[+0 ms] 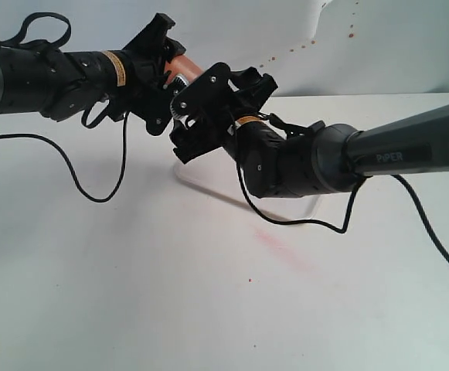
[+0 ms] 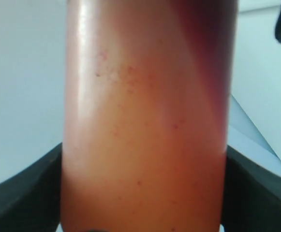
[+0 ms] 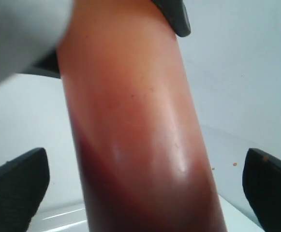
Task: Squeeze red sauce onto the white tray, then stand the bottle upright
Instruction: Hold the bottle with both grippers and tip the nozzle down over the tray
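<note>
The bottle (image 1: 182,68), orange-red and translucent, is held tilted in the air above the white tray (image 1: 188,178), whose rim shows under the right arm. My left gripper (image 1: 164,74) is shut on the bottle (image 2: 145,145), its black fingers (image 2: 29,188) pressing both sides. My right gripper (image 1: 202,108) is open around the bottle (image 3: 135,145), and its fingers (image 3: 19,186) stand well off both sides. Dark red sauce (image 2: 208,53) sits inside the bottle. Small red drops (image 1: 351,34) dot the back wall. The nozzle is hidden.
A faint pink smear (image 1: 278,249) and a tiny red speck (image 1: 249,280) mark the white table in front of the tray. Black cables (image 1: 93,189) hang from both arms down to the tabletop. A white wall stands behind.
</note>
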Tool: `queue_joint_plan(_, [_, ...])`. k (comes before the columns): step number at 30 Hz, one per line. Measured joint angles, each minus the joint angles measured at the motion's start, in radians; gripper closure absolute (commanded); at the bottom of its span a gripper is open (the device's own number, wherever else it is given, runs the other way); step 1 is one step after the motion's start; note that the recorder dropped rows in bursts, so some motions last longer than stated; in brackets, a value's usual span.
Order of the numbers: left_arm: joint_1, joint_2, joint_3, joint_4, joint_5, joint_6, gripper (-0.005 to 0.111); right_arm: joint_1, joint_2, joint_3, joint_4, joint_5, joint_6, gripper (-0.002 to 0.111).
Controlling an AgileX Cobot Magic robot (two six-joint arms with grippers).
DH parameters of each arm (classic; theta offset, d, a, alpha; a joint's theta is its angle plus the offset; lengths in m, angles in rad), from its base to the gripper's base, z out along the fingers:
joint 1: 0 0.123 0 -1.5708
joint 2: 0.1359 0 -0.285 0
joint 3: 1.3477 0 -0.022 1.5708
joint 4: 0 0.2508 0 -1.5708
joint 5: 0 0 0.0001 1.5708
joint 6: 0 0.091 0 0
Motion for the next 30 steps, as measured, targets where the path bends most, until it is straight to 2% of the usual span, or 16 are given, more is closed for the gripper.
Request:
queue_joint_plan(10, [0.002,0.002,0.0,-0.002,0.004,0.013,0.107,0.0,0.004,-0.004,-0.002,0.047,0.009,0.003])
queue_joint_plan(22, [0.004,0.005,0.0,-0.001,0.009,0.013,0.107,0.0,-0.012,-0.006,0.075,0.074,-0.093,0.003])
queue_joint_plan(30, [-0.009,0.005,0.0,0.0,-0.023,0.009,0.107,0.0,-0.079,0.015,0.104,0.18,-0.099,0.003])
